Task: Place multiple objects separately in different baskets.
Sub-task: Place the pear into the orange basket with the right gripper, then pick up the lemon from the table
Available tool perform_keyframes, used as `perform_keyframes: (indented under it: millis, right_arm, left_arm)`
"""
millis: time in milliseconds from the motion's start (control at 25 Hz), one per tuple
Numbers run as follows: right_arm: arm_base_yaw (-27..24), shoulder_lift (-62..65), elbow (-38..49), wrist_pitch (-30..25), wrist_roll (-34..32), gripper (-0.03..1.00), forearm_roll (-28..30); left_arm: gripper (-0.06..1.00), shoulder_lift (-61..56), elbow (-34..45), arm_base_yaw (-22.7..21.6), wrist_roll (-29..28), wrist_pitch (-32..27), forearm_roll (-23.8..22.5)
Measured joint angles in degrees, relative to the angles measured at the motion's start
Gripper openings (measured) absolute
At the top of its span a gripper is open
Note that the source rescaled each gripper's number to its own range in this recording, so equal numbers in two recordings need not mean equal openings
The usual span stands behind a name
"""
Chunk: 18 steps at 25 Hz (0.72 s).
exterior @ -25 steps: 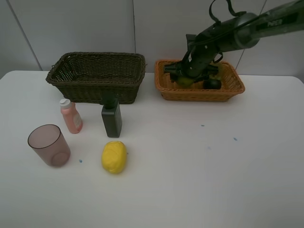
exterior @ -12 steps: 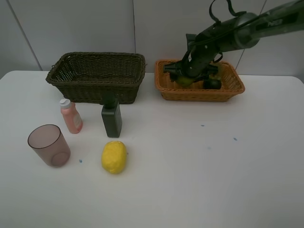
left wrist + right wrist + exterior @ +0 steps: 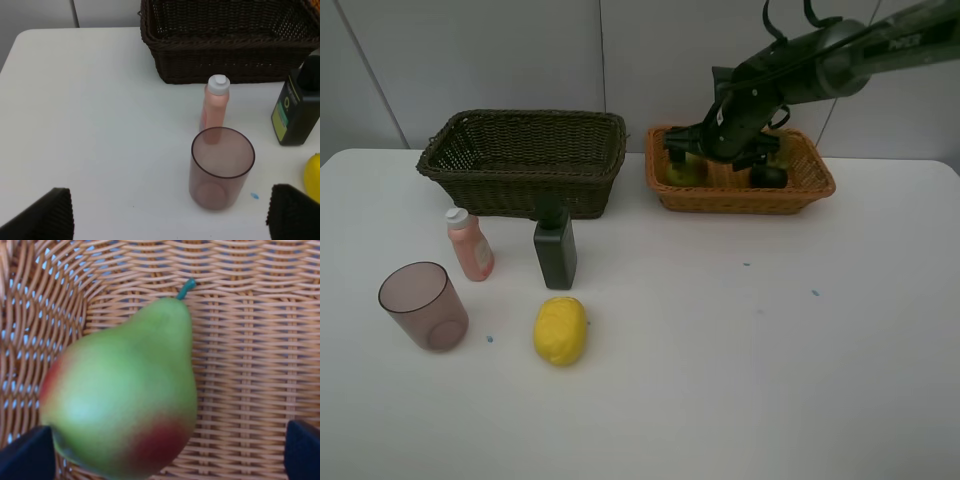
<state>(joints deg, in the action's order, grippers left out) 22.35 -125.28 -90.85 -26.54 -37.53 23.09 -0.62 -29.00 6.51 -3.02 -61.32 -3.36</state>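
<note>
While the left gripper hangs over the left part of the white table with its jaws spread wide and nothing between them, the tinted cup stands upright just below it. The pink bottle stands just behind the cup. The dark brown basket sits at the back. In front of it the dark green bottle is upright, and the yellow lemon lies nearer the front edge. Farther right, the orange basket holds a pear, green with red blushes, lying on the weave near the basket's left end wall. A dark round fruit lies toward the other end. The right gripper hovers inside this basket, jaws spread on either side of the pear. One tip sits so near the blurred fruit that contact cannot be ruled out.
</note>
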Motion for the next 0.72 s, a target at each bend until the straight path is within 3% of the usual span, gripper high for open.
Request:
perform_keyframes:
  millis: [360,720]
  right_arm:
    - [1.9,5.9,0.0,-4.5,0.0,0.99,-0.1]
    - [7.6,16.5,0.0,-20.0,0.0,0.99,-1.8]
  left_arm:
    - [1.00,0.0,0.0,0.0,0.0,0.0,0.0]
    - [1.00,0.0,0.0,0.0,0.0,0.0,0.0]
